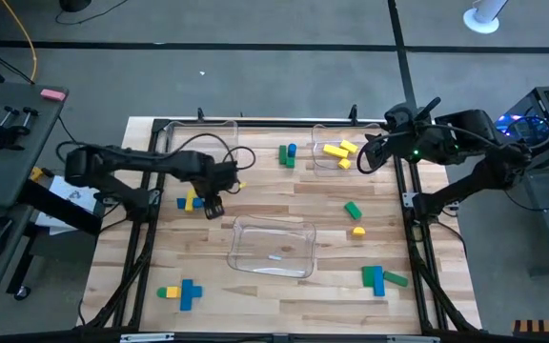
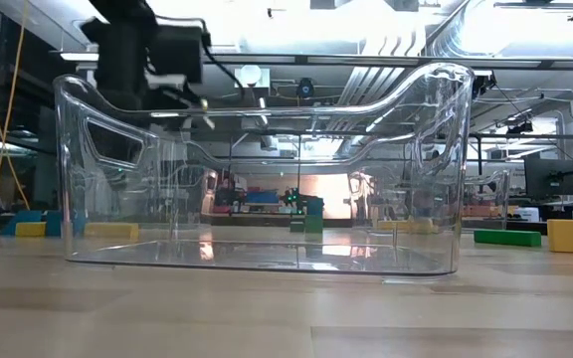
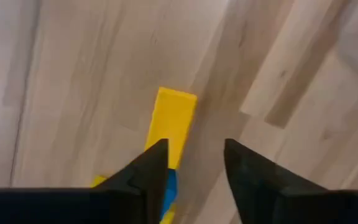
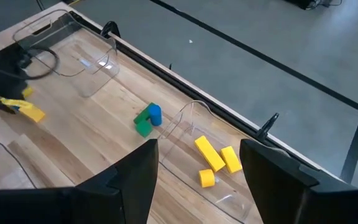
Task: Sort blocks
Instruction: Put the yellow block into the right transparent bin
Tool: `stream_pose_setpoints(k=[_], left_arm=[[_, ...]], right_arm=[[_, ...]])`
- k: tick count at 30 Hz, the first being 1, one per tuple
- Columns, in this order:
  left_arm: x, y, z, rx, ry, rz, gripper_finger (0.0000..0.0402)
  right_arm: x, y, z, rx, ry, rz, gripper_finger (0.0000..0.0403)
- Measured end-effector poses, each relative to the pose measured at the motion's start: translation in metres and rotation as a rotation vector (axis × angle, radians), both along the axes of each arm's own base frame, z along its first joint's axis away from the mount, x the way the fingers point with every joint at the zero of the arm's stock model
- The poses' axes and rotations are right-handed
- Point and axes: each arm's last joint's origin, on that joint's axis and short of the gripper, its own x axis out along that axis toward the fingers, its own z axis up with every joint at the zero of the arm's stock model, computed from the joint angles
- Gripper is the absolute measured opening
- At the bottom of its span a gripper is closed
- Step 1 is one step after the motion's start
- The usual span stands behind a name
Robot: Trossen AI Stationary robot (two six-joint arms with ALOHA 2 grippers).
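Observation:
My left gripper (image 1: 213, 207) is open and hangs above the table's left half, clear of the wood. Just beside it lie a yellow bar (image 3: 171, 121) and a blue block (image 3: 169, 185), flat on the table; in the left wrist view the bar shows ahead of the fingers. My right gripper (image 4: 197, 146) is open and empty, up over the far right clear tray (image 1: 324, 164), which holds three yellow blocks (image 1: 338, 151). A green and a blue block (image 1: 287, 155) rest on the table next to that tray.
An empty clear tray (image 1: 273, 246) sits near the table's middle, another clear tray (image 1: 198, 133) at the far left. Loose blocks: green (image 1: 353, 210) and yellow (image 1: 357, 231) right of centre, a green-blue group (image 1: 379, 278) near right, a yellow-blue group (image 1: 181, 292) near left.

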Motion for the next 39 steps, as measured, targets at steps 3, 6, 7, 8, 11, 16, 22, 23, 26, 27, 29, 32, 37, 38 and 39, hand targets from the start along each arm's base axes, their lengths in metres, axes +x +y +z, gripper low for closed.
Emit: stream_pose_setpoints(k=[3, 6, 7, 8, 11, 16, 22, 23, 26, 27, 29, 32, 37, 38, 39], left_arm=[[0.006, 0.004, -0.008, -0.035, 0.040, -0.035, 0.0190], [0.008, 0.003, -0.018, -0.047, 0.084, -0.097, 0.0217], [0.009, 0.003, -0.021, -0.040, 0.099, -0.113, 0.0223], [0.009, 0.003, -0.024, -0.033, 0.119, -0.125, 0.0228], [0.012, 0.003, -0.035, -0.016, 0.170, -0.134, 0.0234], [0.015, 0.007, -0.052, 0.063, 0.267, -0.131, 0.0233], [0.018, 0.007, -0.062, 0.024, 0.282, -0.147, 0.0232], [0.019, 0.007, -0.063, 0.010, 0.279, -0.156, 0.0231], [0.019, 0.006, -0.064, 0.004, 0.275, -0.157, 0.0210], [0.019, 0.006, -0.064, -0.001, 0.274, -0.153, 0.0195], [0.019, 0.006, -0.062, -0.006, 0.265, -0.140, 0.0150], [0.016, 0.007, -0.054, -0.001, 0.245, -0.128, 0.0075], [0.008, 0.011, -0.020, 0.008, 0.102, -0.049, 0.0073], [0.008, 0.012, -0.009, 0.023, 0.051, -0.028, 0.0073], [0.009, 0.013, 0.003, 0.041, -0.017, -0.002, 0.0073]], right_arm=[[0.000, 0.000, 0.000, 0.006, 0.000, 0.004, 0.0224], [0.000, 0.000, 0.000, 0.009, 0.001, 0.007, 0.0224], [0.000, 0.000, 0.000, 0.010, 0.001, 0.007, 0.0224], [0.000, 0.000, 0.000, 0.010, 0.001, 0.007, 0.0224], [0.000, 0.000, 0.000, 0.012, 0.001, 0.008, 0.0224], [0.000, 0.000, 0.000, 0.018, -0.004, 0.004, 0.0224], [0.000, 0.000, 0.000, 0.018, -0.004, 0.003, 0.0224], [0.000, 0.000, 0.000, 0.018, -0.004, 0.002, 0.0224], [0.001, 0.000, 0.000, 0.018, -0.004, 0.002, 0.0224], [0.001, 0.000, 0.000, 0.018, -0.004, 0.002, 0.0224], [0.001, 0.000, 0.000, 0.018, -0.004, 0.002, 0.0224], [0.001, 0.000, 0.000, 0.018, -0.004, 0.002, 0.0224], [0.001, 0.000, 0.000, 0.017, -0.003, 0.003, 0.0224], [0.001, 0.000, 0.000, 0.017, -0.003, 0.003, 0.0224], [0.001, 0.000, 0.000, 0.017, -0.003, 0.003, 0.0224]])
